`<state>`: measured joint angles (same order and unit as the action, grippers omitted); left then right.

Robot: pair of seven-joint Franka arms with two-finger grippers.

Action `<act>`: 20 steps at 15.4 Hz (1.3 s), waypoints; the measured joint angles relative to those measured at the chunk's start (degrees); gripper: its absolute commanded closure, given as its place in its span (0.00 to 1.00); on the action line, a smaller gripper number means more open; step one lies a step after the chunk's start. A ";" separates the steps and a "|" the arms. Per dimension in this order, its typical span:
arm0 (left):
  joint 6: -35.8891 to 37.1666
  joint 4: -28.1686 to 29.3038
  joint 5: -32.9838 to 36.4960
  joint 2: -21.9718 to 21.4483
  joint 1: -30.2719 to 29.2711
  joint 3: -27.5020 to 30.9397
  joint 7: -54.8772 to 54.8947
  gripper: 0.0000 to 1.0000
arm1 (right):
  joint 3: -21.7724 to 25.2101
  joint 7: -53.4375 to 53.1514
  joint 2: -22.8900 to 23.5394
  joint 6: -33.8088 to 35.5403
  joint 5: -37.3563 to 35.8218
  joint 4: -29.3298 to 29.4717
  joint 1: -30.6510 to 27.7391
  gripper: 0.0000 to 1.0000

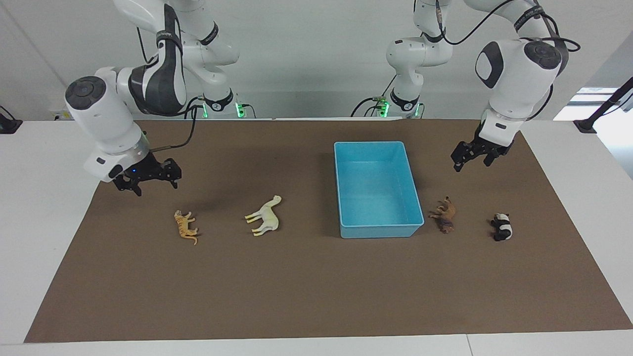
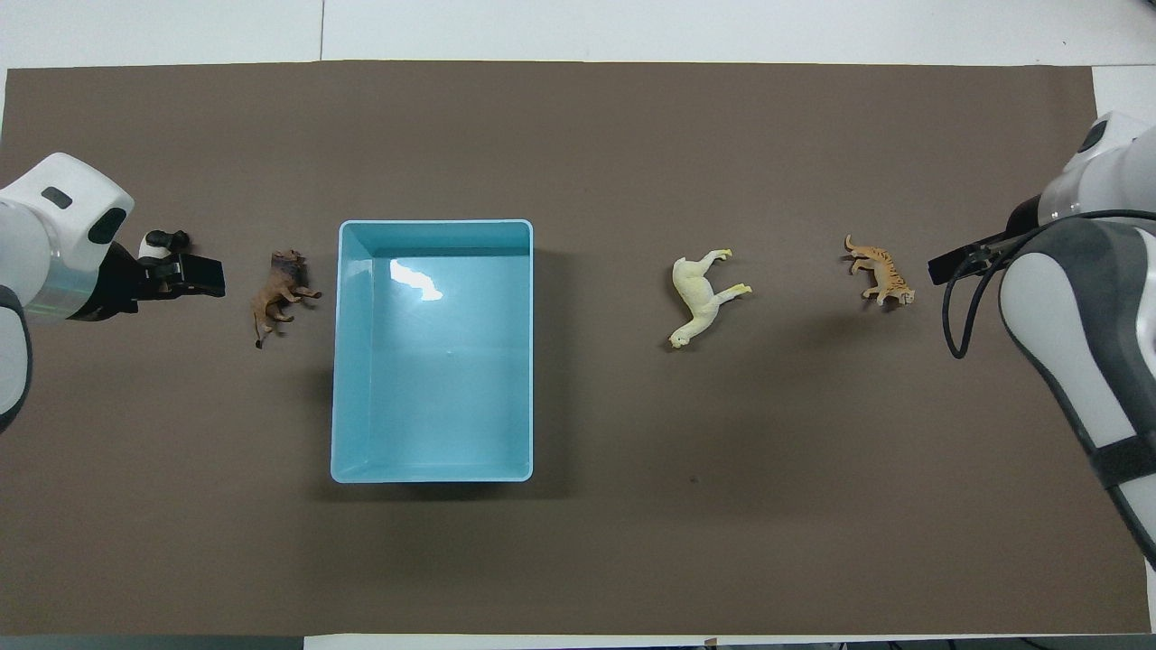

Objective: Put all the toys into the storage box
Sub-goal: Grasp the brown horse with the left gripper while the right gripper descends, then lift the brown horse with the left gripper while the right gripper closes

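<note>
In the facing view, your left gripper [image 1: 474, 157] hung in the air over the brown mat [image 1: 316, 296], with the lion [image 1: 445, 215] and the panda [image 1: 502, 227] lying on the mat below it, one to either side. Both had toppled onto their sides. The light blue storage box [image 1: 346, 188] sat beside the lion, toward the right arm's end, holding nothing. Your right gripper [image 1: 147, 179] hovered over the mat near the tiger [image 1: 186, 227], with the cream horse [image 1: 265, 217] lying between the tiger and the box. Nothing stood between either gripper and its nearest toy. Neither held anything; both were fully open.

From overhead, your left gripper [image 2: 185, 273] covered most of the panda [image 2: 165, 240], so only its hind end showed; the facing view alone gave you the whole figure. The lion [image 2: 280, 295] lay just beside the box [image 2: 432, 226], its long axis slanting, head away from the robots. The horse [image 2: 703, 296] lay slantwise, head toward the robots, legs toward the right arm's end. The tiger [image 2: 878, 271] lay just off your right gripper [image 2: 962, 262], its head nearest the fingers.
</note>
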<state>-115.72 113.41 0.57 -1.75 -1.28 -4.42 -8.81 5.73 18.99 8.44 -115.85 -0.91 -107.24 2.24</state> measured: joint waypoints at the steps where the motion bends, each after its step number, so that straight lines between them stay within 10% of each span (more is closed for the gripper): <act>1: -2.31 0.45 0.00 1.50 -0.03 0.02 0.72 0.00 | 0.00 1.03 0.49 -3.21 0.00 -1.68 0.14 0.00; 8: -19.47 6.94 0.00 10.35 0.03 -0.38 5.56 0.01 | -0.07 6.21 6.14 -14.81 0.00 -5.13 0.40 0.00; 20: -26.48 9.36 0.00 15.15 0.29 -0.86 7.74 0.00 | -0.33 12.20 11.06 -19.13 0.00 -5.19 2.13 0.00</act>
<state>-142.20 122.76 0.57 13.40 -0.99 -5.28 -1.07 5.40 31.19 19.49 -134.98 -0.91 -112.43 4.38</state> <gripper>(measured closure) 0.000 0.000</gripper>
